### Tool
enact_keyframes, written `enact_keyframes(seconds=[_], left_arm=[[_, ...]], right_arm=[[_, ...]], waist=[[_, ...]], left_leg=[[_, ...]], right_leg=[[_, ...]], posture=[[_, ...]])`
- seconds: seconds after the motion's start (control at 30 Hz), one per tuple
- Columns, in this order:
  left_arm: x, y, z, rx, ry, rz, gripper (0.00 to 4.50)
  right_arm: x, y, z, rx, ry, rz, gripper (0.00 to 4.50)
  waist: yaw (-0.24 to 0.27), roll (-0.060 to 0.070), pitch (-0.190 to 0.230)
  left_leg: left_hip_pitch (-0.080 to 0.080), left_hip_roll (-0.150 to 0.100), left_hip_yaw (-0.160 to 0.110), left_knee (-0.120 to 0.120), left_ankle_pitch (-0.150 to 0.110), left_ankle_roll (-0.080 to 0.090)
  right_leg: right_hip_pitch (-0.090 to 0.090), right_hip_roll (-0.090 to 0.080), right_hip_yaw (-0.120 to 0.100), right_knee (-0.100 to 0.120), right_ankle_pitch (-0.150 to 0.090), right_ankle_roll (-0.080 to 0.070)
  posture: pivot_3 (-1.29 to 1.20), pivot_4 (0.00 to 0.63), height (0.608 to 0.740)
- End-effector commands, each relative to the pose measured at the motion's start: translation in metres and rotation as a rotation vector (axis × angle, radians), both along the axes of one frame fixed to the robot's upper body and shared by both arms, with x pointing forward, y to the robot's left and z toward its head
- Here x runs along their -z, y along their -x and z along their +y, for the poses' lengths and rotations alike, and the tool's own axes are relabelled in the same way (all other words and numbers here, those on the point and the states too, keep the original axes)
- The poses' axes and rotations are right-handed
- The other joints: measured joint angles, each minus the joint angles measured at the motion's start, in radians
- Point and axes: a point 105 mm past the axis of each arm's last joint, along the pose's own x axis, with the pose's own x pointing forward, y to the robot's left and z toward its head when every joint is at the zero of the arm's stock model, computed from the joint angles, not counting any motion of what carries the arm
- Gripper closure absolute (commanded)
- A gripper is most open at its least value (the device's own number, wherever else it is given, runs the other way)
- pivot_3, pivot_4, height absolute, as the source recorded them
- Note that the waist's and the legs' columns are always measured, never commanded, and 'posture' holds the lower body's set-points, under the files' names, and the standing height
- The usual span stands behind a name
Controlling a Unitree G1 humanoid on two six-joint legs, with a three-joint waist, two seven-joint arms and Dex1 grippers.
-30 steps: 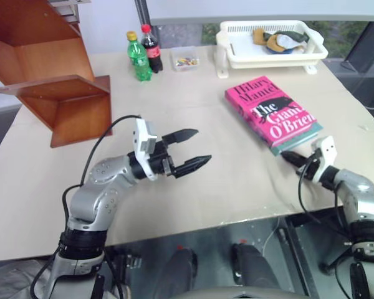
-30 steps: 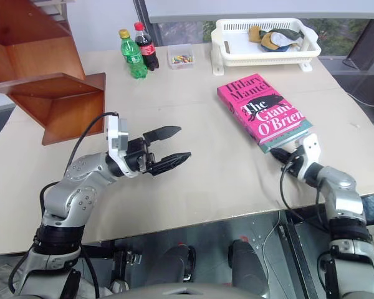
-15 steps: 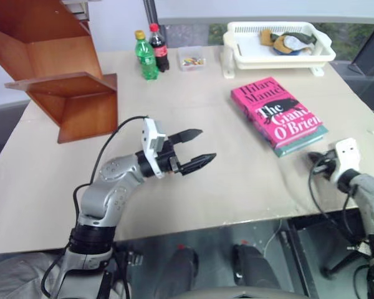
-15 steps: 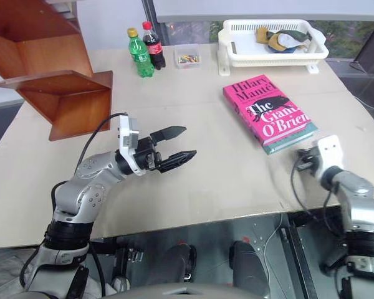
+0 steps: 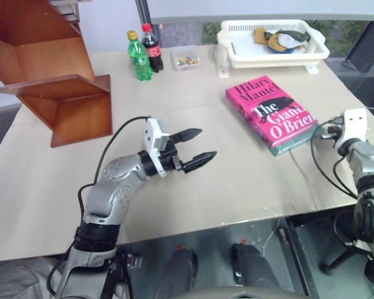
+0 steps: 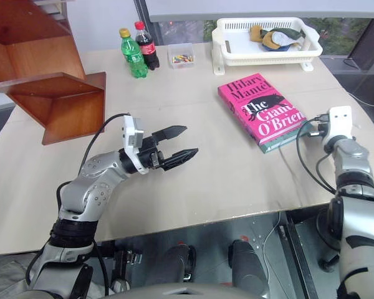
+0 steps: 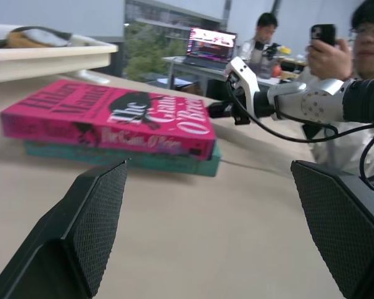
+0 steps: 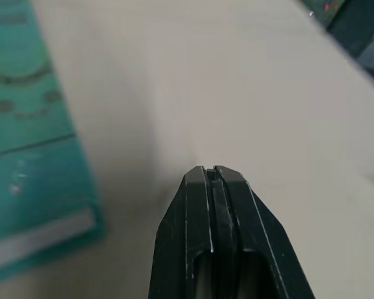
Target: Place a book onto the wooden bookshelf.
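The pink book, titled "The Giant, O'Brien", lies flat on the beige counter toward the right side, stacked on a teal book whose edge shows beneath it. Neither hand touches it.

The left hand hangs above the counter near its middle, fingers spread wide and empty, pointing roughly level toward the books, well apart from them.

The right hand sits just beside the right edge of the books, low over the counter. Its fingers are pressed together with nothing between them. In the right wrist view the teal cover lies near the fingertips, with bare counter between them.

The wooden bookshelf stands at the far left of the counter, reddish-brown with slanted panels, well apart from the books.

At the back edge stand a green bottle and a cola bottle side by side, a small clear box, and a white basket holding cloth items.

People show in the left wrist view beyond the counter, one holding up a phone.
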Motion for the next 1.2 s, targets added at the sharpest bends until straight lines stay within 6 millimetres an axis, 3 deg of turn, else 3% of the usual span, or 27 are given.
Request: enact_keyframes(seconds=[0.03,0.23,0.4,0.6,0.7,0.83,0.9,1.07,1.17,1.2], left_arm=[[-0.011,0.007,0.008,-0.036,0.003,-0.05,0.0],[-0.006,0.008,0.015,-0.089,0.006,-0.02,0.0],[0.005,-0.01,0.013,-0.138,-0.039,0.016,0.0],[0.005,-0.058,-0.002,-0.244,0.065,0.205,0.0],[0.006,-0.074,-0.021,-0.217,0.118,0.302,0.0],[0.005,-0.092,-0.034,-0.192,0.173,0.393,0.0],[0.006,-0.102,-0.04,-0.187,0.202,0.453,0.0],[0.004,-0.121,-0.052,-0.171,0.229,0.516,0.0],[0.002,-0.126,-0.058,-0.155,0.229,0.528,0.0],[0.002,-0.127,-0.059,-0.149,0.23,0.534,0.0]], right_arm=[[-0.009,-0.005,0.009,-0.065,-0.002,-0.042,4.44],[-0.005,0.0,0.052,-0.381,-0.137,-0.081,4.44],[0.004,0.017,0.085,-0.599,-0.203,-0.106,4.44],[0.015,0.063,0.081,-0.573,-0.056,-0.113,4.44],[0.005,0.094,0.078,-0.52,-0.033,-0.144,3.61],[-0.012,0.135,0.093,-0.511,0.013,-0.165,1.63],[-0.032,0.161,0.113,-0.551,0.041,-0.209,0.84],[-0.073,0.191,0.156,-0.599,0.069,-0.317,0.84],[-0.086,0.198,0.171,-0.601,0.103,-0.342,0.09],[-0.088,0.199,0.173,-0.592,0.108,-0.346,0.04]], waist=[[-0.003,0.0,0.0],[-0.007,0.0,0.0],[-0.005,0.0,0.0],[0.021,0.0,-0.001],[0.035,0.001,-0.002],[0.023,0.001,-0.002],[0.022,0.002,-0.002],[0.015,0.001,-0.001],[0.02,0.001,-0.001],[0.022,0.0,-0.001]], left_leg=[[0.0,-0.001,0.001,0.0,0.0,0.0],[0.001,-0.002,0.001,0.0,-0.004,0.006],[0.002,-0.001,0.001,0.0,-0.004,0.006],[0.001,-0.003,-0.005,0.003,-0.004,0.006],[0.0,-0.003,-0.005,0.004,-0.004,0.006],[-0.001,-0.004,-0.006,0.005,-0.004,0.006],[-0.001,-0.004,-0.004,0.005,-0.004,0.006],[0.0,-0.003,-0.002,0.006,-0.004,0.006],[-0.001,-0.003,0.0,0.011,-0.004,0.006],[-0.001,-0.003,0.0,0.012,-0.004,0.006]], right_leg=[[0.0,-0.001,0.001,0.0,0.0,0.0],[0.0,-0.002,0.003,-0.002,0.0,0.001],[0.0,-0.001,0.001,0.0,0.001,0.002],[0.001,-0.003,-0.001,0.001,0.002,0.003],[0.001,-0.003,0.0,0.001,0.002,0.004],[-0.001,-0.003,0.0,0.001,0.002,0.005],[-0.001,-0.002,0.001,0.001,0.002,0.006],[0.0,0.001,0.001,0.001,0.0,0.009],[0.001,0.001,-0.001,0.001,0.0,0.011],[0.002,0.001,-0.001,0.001,0.0,0.011]], posture=[[0.0,0.15,0.74],[0.0,0.15,0.74],[0.0,0.15,0.74],[0.0,0.15,0.74],[0.0,0.15,0.74],[0.0,0.15,0.74],[0.0,0.15,0.74],[0.0,0.15,0.74],[0.0,0.15,0.74],[0.0,0.15,0.74]])
